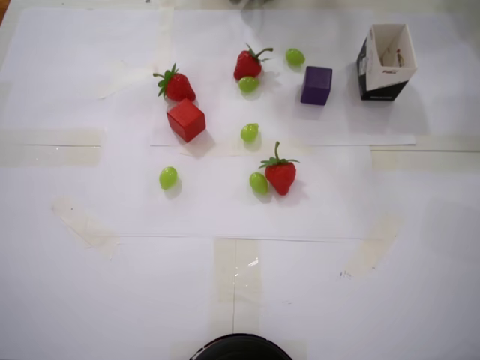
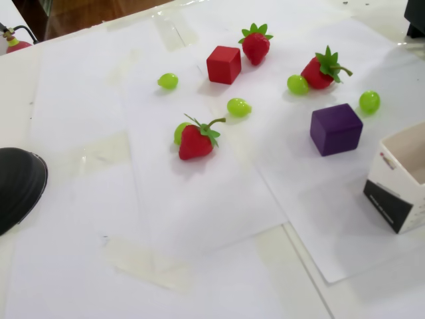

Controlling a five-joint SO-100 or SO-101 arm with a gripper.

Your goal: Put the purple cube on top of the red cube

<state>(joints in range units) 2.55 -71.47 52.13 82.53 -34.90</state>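
Note:
The purple cube (image 1: 316, 85) (image 2: 336, 128) rests flat on the white paper, right of centre in the overhead view. The red cube (image 1: 186, 120) (image 2: 224, 64) sits on the paper well to its left in that view, beside a strawberry (image 1: 175, 85) (image 2: 256, 43). The two cubes are far apart, each on the paper. My gripper's fingers show in neither view; only a dark bit of the arm (image 2: 416, 16) pokes in at the top right corner of the fixed view.
Two more strawberries (image 1: 248, 64) (image 1: 279, 174) and several green grapes (image 1: 249, 133) (image 2: 369, 101) lie scattered between and around the cubes. An open white-and-black carton (image 1: 386, 60) (image 2: 402, 185) stands right of the purple cube. A black round object (image 2: 16, 186) sits at the table edge.

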